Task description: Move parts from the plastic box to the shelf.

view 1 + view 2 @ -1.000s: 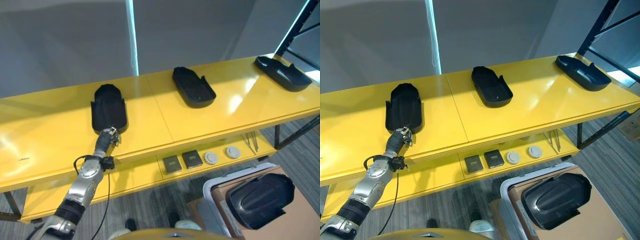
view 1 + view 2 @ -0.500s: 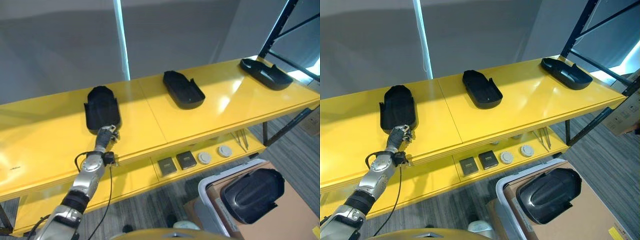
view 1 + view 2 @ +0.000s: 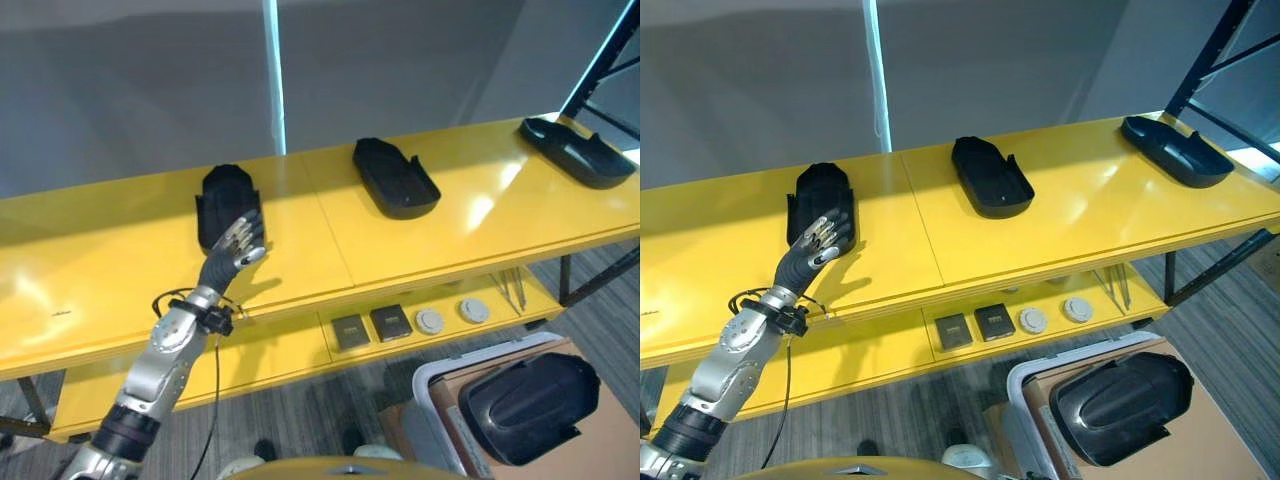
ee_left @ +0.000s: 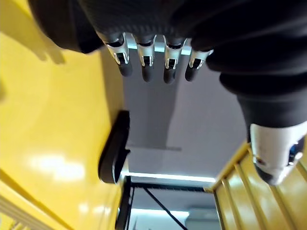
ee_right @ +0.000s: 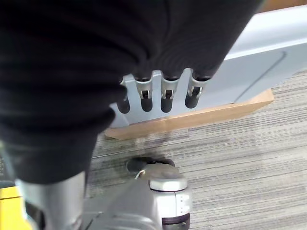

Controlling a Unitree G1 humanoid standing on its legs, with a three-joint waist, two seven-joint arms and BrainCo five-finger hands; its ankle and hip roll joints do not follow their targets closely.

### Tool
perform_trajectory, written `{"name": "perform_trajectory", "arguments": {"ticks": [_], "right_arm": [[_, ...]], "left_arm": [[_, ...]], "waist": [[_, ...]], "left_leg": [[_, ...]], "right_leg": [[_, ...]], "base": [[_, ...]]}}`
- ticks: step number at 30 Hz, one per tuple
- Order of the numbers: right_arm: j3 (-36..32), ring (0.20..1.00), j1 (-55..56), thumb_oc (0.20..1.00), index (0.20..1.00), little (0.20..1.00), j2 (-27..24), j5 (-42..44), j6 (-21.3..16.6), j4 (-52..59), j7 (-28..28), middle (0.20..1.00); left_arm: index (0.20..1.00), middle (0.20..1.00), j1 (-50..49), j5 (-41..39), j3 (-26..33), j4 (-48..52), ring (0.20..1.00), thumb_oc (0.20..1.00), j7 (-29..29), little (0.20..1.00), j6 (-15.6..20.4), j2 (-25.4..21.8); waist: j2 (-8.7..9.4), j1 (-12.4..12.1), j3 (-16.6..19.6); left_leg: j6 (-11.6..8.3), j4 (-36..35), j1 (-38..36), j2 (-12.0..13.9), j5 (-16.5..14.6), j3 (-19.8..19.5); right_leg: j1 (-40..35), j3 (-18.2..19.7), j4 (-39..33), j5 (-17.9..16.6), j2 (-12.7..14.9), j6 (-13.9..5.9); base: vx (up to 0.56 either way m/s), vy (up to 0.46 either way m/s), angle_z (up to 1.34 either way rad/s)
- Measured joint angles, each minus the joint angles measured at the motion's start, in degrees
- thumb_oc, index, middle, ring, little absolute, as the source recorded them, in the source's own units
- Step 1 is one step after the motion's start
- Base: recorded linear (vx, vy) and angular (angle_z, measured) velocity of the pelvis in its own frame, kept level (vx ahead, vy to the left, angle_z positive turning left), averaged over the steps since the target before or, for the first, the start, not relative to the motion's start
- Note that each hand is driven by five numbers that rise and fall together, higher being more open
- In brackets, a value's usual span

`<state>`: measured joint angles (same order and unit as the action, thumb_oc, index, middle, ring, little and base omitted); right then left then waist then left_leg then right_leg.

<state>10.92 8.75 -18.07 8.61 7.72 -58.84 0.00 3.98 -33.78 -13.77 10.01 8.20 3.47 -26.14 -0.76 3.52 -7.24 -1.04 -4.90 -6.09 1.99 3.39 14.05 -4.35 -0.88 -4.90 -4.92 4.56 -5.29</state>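
The yellow shelf (image 3: 300, 250) has 3 black parts on top. The left part (image 3: 226, 200) lies near the left hand (image 3: 236, 246). The middle part (image 3: 394, 178) lies apart from it, and the right part (image 3: 572, 152) lies far off near the shelf's end.

The left hand is raised just above the near end of the left part, with its fingers (image 4: 146, 60) straight and spread. It holds nothing. From the head views you cannot tell if it touches the part.

The grey plastic box (image 3: 432, 385) sits on brown cardboard below the shelf, at the right. 1 more black part (image 3: 525, 405) lies in it on top of brown cardboard (image 3: 600, 445).

The right hand (image 5: 165, 96) hangs low above the grey floor (image 5: 240, 158), beside the box wall. Its fingers are straight and empty.

On the lower shelf board lie 2 dark squares (image 3: 368, 326) and 2 round discs (image 3: 452, 316).
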Motion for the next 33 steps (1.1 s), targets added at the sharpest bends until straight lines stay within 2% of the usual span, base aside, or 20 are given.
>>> {"name": "perform_trajectory", "arguments": {"ticks": [5,7,8,10,11,12,13,14,16,17,18,19,20,23,25,27,28,29,31,33], "right_arm": [[-1.5,1.000,-1.2,1.000,1.000,1.000,0.2,1.2,0.0,-0.5,-2.2,1.000],[-3.4,1.000,-1.1,1.000,1.000,1.000,0.6,2.5,0.0,-0.4,-2.9,1.000],[-3.7,1.000,-1.2,1.000,1.000,1.000,0.9,2.7,0.2,-0.5,-3.2,1.000],[-4.2,1.000,-1.2,1.000,1.000,1.000,2.0,2.4,0.1,-0.6,-3.2,1.000],[-3.5,1.000,-1.8,1.000,1.000,1.000,2.5,2.2,-0.3,-0.8,-3.2,1.000],[-3.2,1.000,-4.1,1.000,1.000,1.000,2.1,2.3,-0.4,-2.4,-3.7,1.000],[-2.9,1.000,-5.7,1.000,1.000,1.000,1.1,2.2,-0.6,-3.7,-4.0,1.000],[-2.4,1.000,-6.0,1.000,1.000,1.000,0.9,2.2,-0.8,-6.1,-4.1,1.000],[-2.0,1.000,-5.1,1.000,1.000,1.000,0.0,2.2,-0.5,-6.3,-4.2,1.000],[-2.0,1.000,-4.6,1.000,1.000,1.000,0.0,2.2,-0.6,-5.3,-4.2,1.000],[-2.1,1.000,-4.2,1.000,1.000,1.000,0.1,2.2,-0.7,-4.8,-4.2,1.000],[-2.0,1.000,-4.2,1.000,1.000,1.000,0.0,2.2,-0.9,-4.5,-4.2,1.000],[-1.9,1.000,-3.4,1.000,1.000,1.000,-0.2,2.2,-0.9,-4.4,-4.2,1.000],[-1.2,1.000,0.2,1.000,1.000,1.000,-0.3,2.4,0.2,-2.8,-4.2,1.000],[-0.9,1.000,2.6,1.000,1.000,1.000,-0.2,2.3,1.0,-3.1,-4.2,1.000],[-1.0,1.000,0.9,1.000,1.000,1.000,-0.3,2.2,0.9,-4.8,-4.2,1.000],[-1.1,1.000,-0.9,1.000,1.000,1.000,-0.3,2.2,0.0,-7.1,-4.0,1.000],[-1.1,1.000,-1.7,1.000,1.000,1.000,-1.6,2.3,-0.3,-7.5,-4.1,1.000],[-2.2,1.000,-3.0,1.000,1.000,1.000,-3.4,2.8,-1.4,-7.4,-4.2,1.000],[-3.2,1.000,-3.8,1.000,1.000,1.000,-3.7,4.0,-2.2,-7.4,-4.2,1.000]], "left_arm": [[1.000,1.000,0.2,-3.1,-0.2,0.3,1.000,1.000,3.6,1.000,-1.1,-0.5],[1.000,1.000,0.2,-4.5,-0.2,0.3,1.000,1.000,5.4,1.000,-1.2,-0.8],[1.000,1.000,0.1,-5.5,0.0,0.3,1.000,1.000,6.8,1.000,-1.3,-1.2],[1.000,1.000,-0.6,-7.3,0.3,0.4,1.000,1.000,8.4,1.000,-1.6,-2.8],[1.000,1.000,-1.4,-8.7,0.9,0.4,1.000,1.000,8.8,1.000,-1.7,-3.5],[1.000,1.000,-1.8,-9.6,1.5,-0.8,1.000,1.000,9.0,1.000,-2.4,-2.2],[1.000,1.000,-2.0,-10.7,1.0,-2.0,1.000,1.000,9.2,1.000,-3.2,-1.4],[1.000,1.000,-2.0,-12.3,0.1,-2.5,1.000,1.000,9.6,1.000,-4.1,-2.0],[1.000,1.000,-2.8,-14.3,0.2,-2.8,1.000,1.000,9.8,1.000,-5.1,-0.9],[1.000,1.000,-2.8,-15.2,0.3,-3.1,1.000,1.000,9.9,1.000,-5.1,-1.0],[1.000,1.000,-2.4,-15.7,0.4,-4.2,1.000,1.000,10.6,1.000,-5.1,-0.5],[1.000,1.000,-2.3,-15.7,-0.1,-5.9,1.000,1.000,11.1,1.000,-5.5,0.4],[1.000,1.000,-2.1,-15.7,-1.1,-7.0,1.000,1.000,11.7,1.000,-5.7,0.9],[1.000,1.000,-1.2,-17.5,-2.7,-8.9,1.000,1.000,12.3,1.000,-5.8,4.3],[1.000,1.000,-0.6,-17.5,-2.8,-9.8,1.000,1.000,11.2,1.000,-5.7,5.8],[1.000,1.000,-0.6,-15.2,-1.9,-14.2,1.000,1.000,7.1,1.000,-5.4,4.8],[1.000,1.000,-1.0,-13.1,-0.9,-17.2,1.000,1.000,5.0,1.000,-5.5,4.2],[1.000,1.000,-2.3,-11.4,0.1,-20.7,1.000,1.000,2.6,1.000,-5.7,4.6],[1.000,1.000,-3.8,-7.9,0.9,-29.3,1.000,1.000,0.1,1.000,-6.2,4.5],[1.000,1.000,-4.5,-5.3,1.9,-37.6,1.000,1.000,-1.6,1.000,-6.4,5.0]], "waist": [[-0.27,0.1,-0.5],[-0.04,0.9,-1.1],[0.01,0.6,-1.4],[1.30,-0.3,-1.9],[0.80,-1.2,-1.9],[-0.22,-2.0,-3.0],[-1.41,-2.0,-3.4],[-0.71,-2.9,-3.1],[0.14,-5.3,-2.4],[1.47,-5.5,-1.9],[2.31,-5.4,-1.8],[1.26,-4.4,-1.7],[0.60,-2.7,-1.3],[-0.98,0.2,-0.4],[-0.15,1.4,0.0],[1.74,-0.9,0.4],[3.51,-2.4,0.3],[3.38,-3.8,0.8],[2.37,-4.5,1.0],[1.74,-4.2,0.9]], "left_leg": [[1.28,0.0,0.0,-2.1,-0.6,-0.1],[1.63,0.0,-0.1,-2.9,-0.7,0.9],[1.83,0.0,-0.2,-2.8,-0.5,3.1],[2.94,0.6,-0.5,-2.8,-0.2,9.5],[3.11,1.1,0.2,-1.8,-0.9,12.7],[3.98,0.4,0.1,0.0,-1.1,17.4],[3.27,0.1,0.0,2.3,-1.5,20.2],[3.05,1.1,-0.2,4.2,-1.2,25.8],[0.84,2.6,-1.2,5.4,-2.9,31.2],[0.26,3.9,-0.8,5.0,-3.7,29.7],[-0.32,4.7,-0.7,4.5,-4.0,27.1],[-0.63,4.9,-0.2,5.0,-3.9,23.1],[-1.53,4.9,-0.3,5.3,-3.6,20.7],[-2.31,4.9,0.1,6.4,-2.7,19.3],[-2.82,7.4,0.0,8.1,-2.4,18.7],[-2.88,17.4,2.6,10.2,-2.3,11.2],[-3.77,27.9,7.5,10.4,-2.8,3.0],[-5.69,30.8,10.2,10.3,-5.2,-3.7],[-6.75,22.2,11.0,8.1,-6.6,-9.5],[-6.29,11.3,10.1,7.4,-3.9,-9.4]], "right_leg": [[1.5,0.9,2.1,0.1,1.8,-1.75],[2.8,1.7,3.6,-0.1,2.3,-2.62],[3.9,0.3,4.2,-1.4,2.6,-3.26],[5.9,-7.0,2.2,-5.3,3.3,-3.32],[6.7,-11.4,0.1,-5.8,3.5,-3.92],[9.3,-18.3,6.8,-2.7,4.1,-3.36],[11.8,-24.4,16.4,0.9,5.0,-4.02],[12.2,-32.6,28.1,6.9,8.7,-3.90],[9.3,-40.3,29.1,10.3,11.3,-2.64],[7.7,-40.3,24.5,9.8,11.2,-2.56],[5.9,-37.9,19.3,8.8,9.5,-0.55],[4.3,-36.4,15.8,6.4,6.9,1.51],[4.2,-34.8,14.6,6.4,4.9,1.49],[4.5,-33.5,12.2,6.5,2.2,2.45],[5.4,-31.4,10.9,7.4,0.6,3.21],[6.3,-26.6,9.5,8.4,-0.9,5.07],[6.3,-20.6,8.4,5.8,-1.6,8.07],[6.2,-17.4,6.7,4.4,-2.4,7.28],[6.0,-15.2,4.4,2.8,-3.1,6.33],[4.5,-14.5,2.7,2.7,-3.4,6.18]], "base": [[-0.12,0.140,-0.09],[-0.14,0.057,-0.28],[-0.21,0.066,-0.64],[-0.21,0.088,-1.16],[-0.15,0.088,-1.80],[-0.18,0.052,-2.01],[-0.24,-0.074,-2.38],[-0.17,-0.167,-2.19],[-0.06,-0.214,-2.04],[-0.02,-0.170,-1.59],[-0.02,-0.194,-1.17],[-0.03,-0.242,-0.99],[-0.04,-0.236,-0.61],[-0.02,-0.227,-0.39],[0.04,-0.275,-0.76],[0.06,-0.186,-1.68],[-0.02,0.027,-1.79],[-0.01,0.069,-1.82],[0.06,0.130,-1.34],[0.10,0.133,-0.61]]}}
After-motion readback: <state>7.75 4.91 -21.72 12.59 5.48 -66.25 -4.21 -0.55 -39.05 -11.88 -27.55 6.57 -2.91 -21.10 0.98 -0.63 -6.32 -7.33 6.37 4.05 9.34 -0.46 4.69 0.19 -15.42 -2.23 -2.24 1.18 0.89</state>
